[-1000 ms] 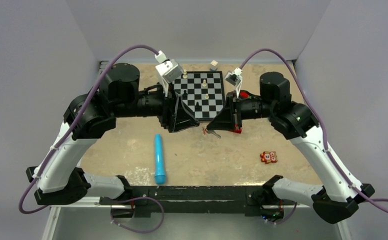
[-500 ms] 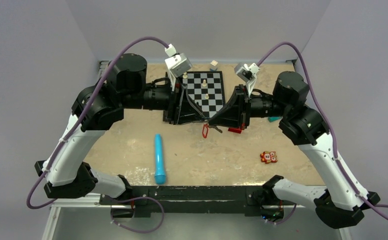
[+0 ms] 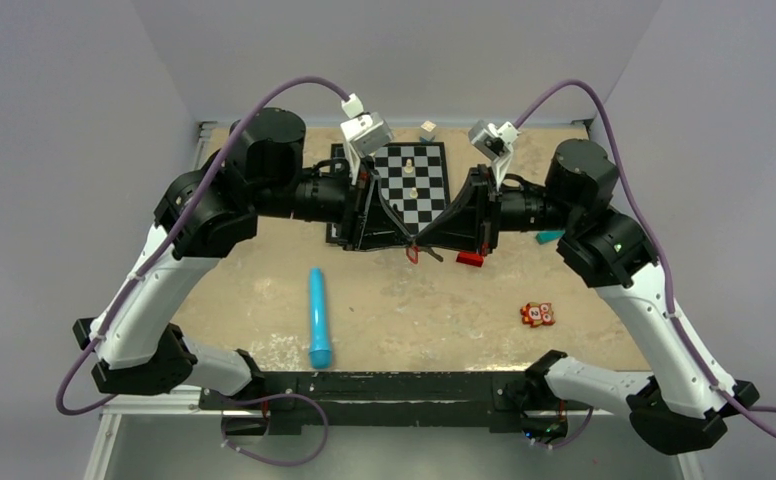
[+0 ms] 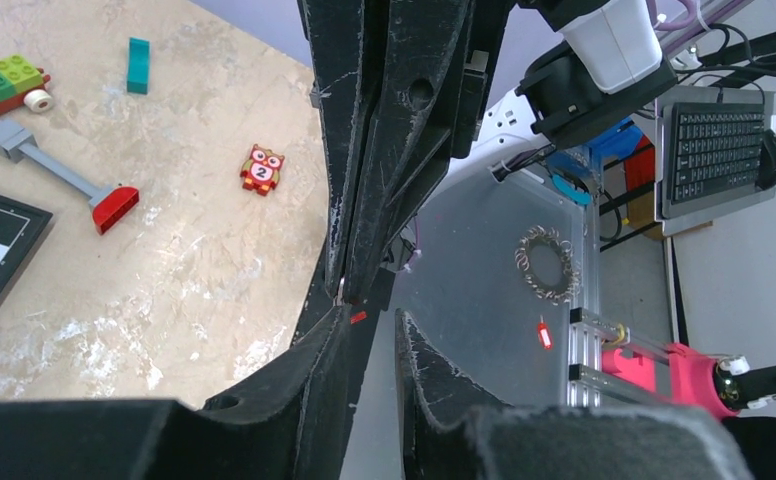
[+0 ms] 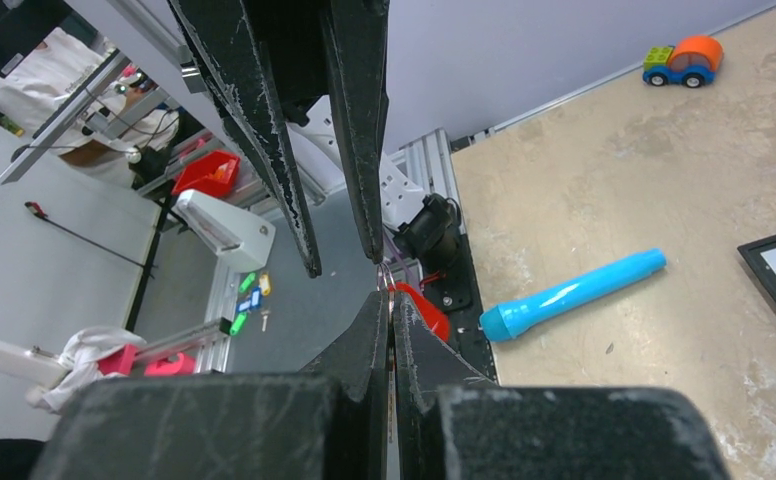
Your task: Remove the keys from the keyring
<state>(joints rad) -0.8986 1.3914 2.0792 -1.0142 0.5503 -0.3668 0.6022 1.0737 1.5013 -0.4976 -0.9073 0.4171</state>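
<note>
Sandy table (image 3: 384,300), checkered board (image 3: 409,190) at far middle. Just before the board, raised off the surface: left gripper (image 3: 407,238) and right gripper (image 3: 428,240), tip to tip. Blue cylinder (image 3: 319,318) flat, near left. Logged left as parted, right pinched closed on keyring (image 3: 412,254), red tag hanging below the tips. Could not make out key.

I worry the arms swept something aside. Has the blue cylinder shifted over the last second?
No. The blue cylinder lies where it did, at the same tilt and the same gap from the orange owl toy.
</note>
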